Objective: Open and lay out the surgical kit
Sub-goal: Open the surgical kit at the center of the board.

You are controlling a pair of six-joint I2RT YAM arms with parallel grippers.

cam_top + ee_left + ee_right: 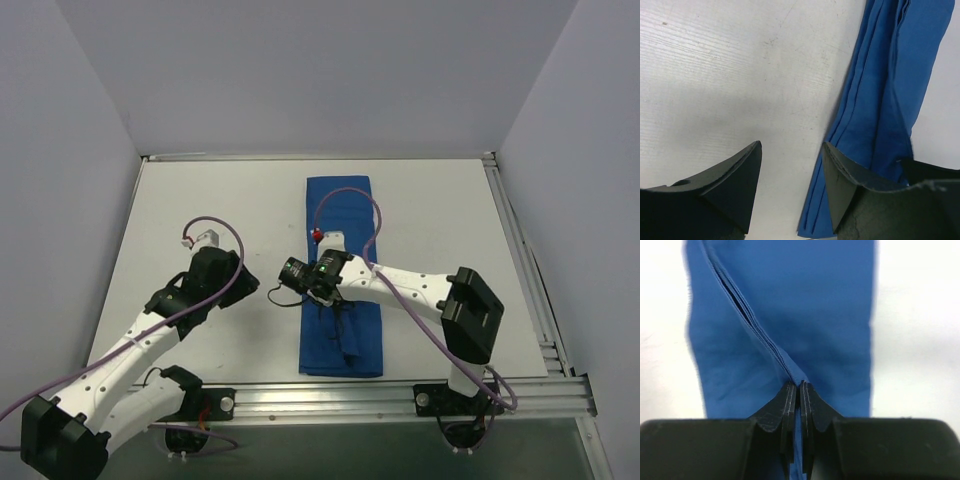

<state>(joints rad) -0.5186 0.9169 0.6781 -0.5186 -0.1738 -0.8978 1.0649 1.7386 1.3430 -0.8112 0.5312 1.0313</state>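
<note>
The surgical kit's royal-blue cloth wrap [338, 205] lies folded into a long narrow strip down the middle of the table. No tray or instruments show. My right gripper [322, 298] hangs over the strip's near half. In the right wrist view it [799, 384] is shut on a raised lengthwise fold of the cloth [805, 300]. My left gripper [250, 285] is over bare table left of the strip. In the left wrist view it [791, 145] is open and empty. Its right finger [840, 175] overlaps the cloth's [890, 75] left edge.
The white table [200, 200] is enclosed by grey walls at the back and both sides. A metal rail [400, 395] runs along the near edge, and another along the right edge [520, 250]. Purple cables loop over both arms.
</note>
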